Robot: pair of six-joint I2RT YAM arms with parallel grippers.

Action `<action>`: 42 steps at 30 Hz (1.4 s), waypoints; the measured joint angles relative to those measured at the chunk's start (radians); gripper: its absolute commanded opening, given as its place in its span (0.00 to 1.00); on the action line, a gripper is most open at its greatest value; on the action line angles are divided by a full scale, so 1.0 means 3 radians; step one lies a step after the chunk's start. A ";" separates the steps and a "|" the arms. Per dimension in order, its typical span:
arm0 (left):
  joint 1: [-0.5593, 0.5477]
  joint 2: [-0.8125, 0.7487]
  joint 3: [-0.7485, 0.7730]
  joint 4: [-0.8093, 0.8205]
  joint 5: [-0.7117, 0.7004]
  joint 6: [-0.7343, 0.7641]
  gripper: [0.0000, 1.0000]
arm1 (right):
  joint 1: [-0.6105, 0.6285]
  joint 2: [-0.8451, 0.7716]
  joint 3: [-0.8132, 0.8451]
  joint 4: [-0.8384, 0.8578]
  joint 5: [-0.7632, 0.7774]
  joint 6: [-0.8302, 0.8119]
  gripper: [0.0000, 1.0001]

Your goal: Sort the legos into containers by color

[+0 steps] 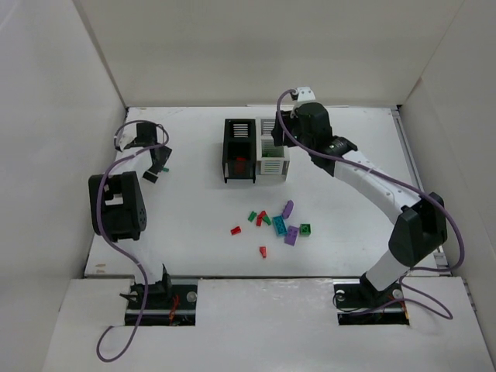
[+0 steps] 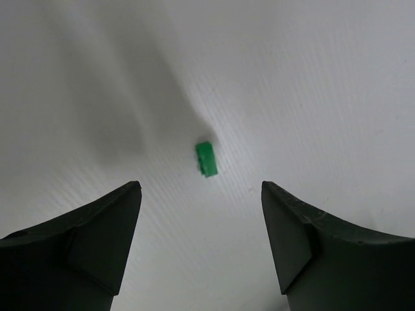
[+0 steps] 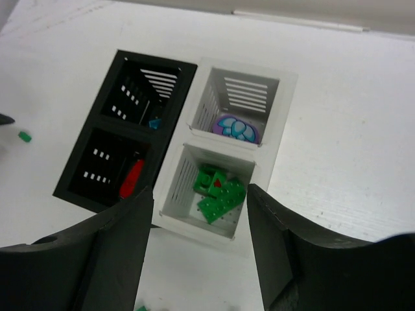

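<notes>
The black bin [image 1: 226, 155] and the white bin [image 1: 285, 161] stand side by side at mid-table. Loose legos [image 1: 280, 225] in red, green, teal and purple lie in front of them. My right gripper [image 3: 198, 214] is open and empty above the white bin [image 3: 214, 142], whose near compartment holds green legos [image 3: 219, 193] and whose far one holds a purple-teal piece [image 3: 237, 128]. The black bin [image 3: 113, 84] holds a red lego [image 3: 131, 178] and a teal one [image 3: 154, 123]. My left gripper [image 2: 201, 194] is open above a lone green lego [image 2: 206, 159].
The lone green lego [image 1: 166, 168] lies far left of the bins, next to my left gripper [image 1: 157, 166]. White walls enclose the table on the left, back and right. Two single red legos [image 1: 235, 229] lie at the pile's near left.
</notes>
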 measured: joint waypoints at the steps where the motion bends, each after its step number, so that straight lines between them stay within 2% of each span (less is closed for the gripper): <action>1: 0.0023 0.0079 0.0086 -0.0006 -0.0003 -0.0013 0.69 | -0.0017 0.0000 -0.0047 -0.0017 -0.0003 0.0014 0.65; 5: 0.0071 0.0380 0.0387 -0.0037 0.0003 -0.0047 0.61 | -0.0050 0.0000 -0.0109 -0.0027 -0.0019 0.0043 0.65; 13: 0.0069 0.0577 0.0509 -0.0114 0.0013 -0.0065 0.61 | -0.0161 0.0000 -0.0111 -0.0017 -0.0064 0.0076 0.65; 16: 0.0070 0.0594 0.0524 -0.0155 0.0022 -0.0074 0.53 | -0.0193 0.0000 -0.0111 -0.0017 -0.0079 0.0090 0.65; 26: 0.0033 0.1049 0.1240 -0.0654 -0.0088 -0.0085 0.45 | -0.0224 0.0018 -0.0111 -0.0015 -0.0103 0.0137 0.65; 34: -0.0065 0.1216 0.1530 -0.1055 -0.0326 -0.0085 0.42 | -0.0322 0.0045 -0.0111 -0.0009 -0.0117 0.0155 0.64; 35: -0.0072 0.1242 0.1567 -0.1100 -0.0364 -0.0085 0.40 | -0.0336 0.0046 -0.0111 -0.0009 -0.0117 0.0163 0.64; 36: -0.0085 0.1259 0.1592 -0.1134 -0.0390 -0.0084 0.33 | -0.0348 0.0052 -0.0111 -0.0009 -0.0118 0.0169 0.64; 42: -0.0114 0.1280 0.1625 -0.1292 -0.0468 -0.0081 0.34 | -0.0413 0.0151 -0.0111 0.0013 -0.0193 0.0191 0.64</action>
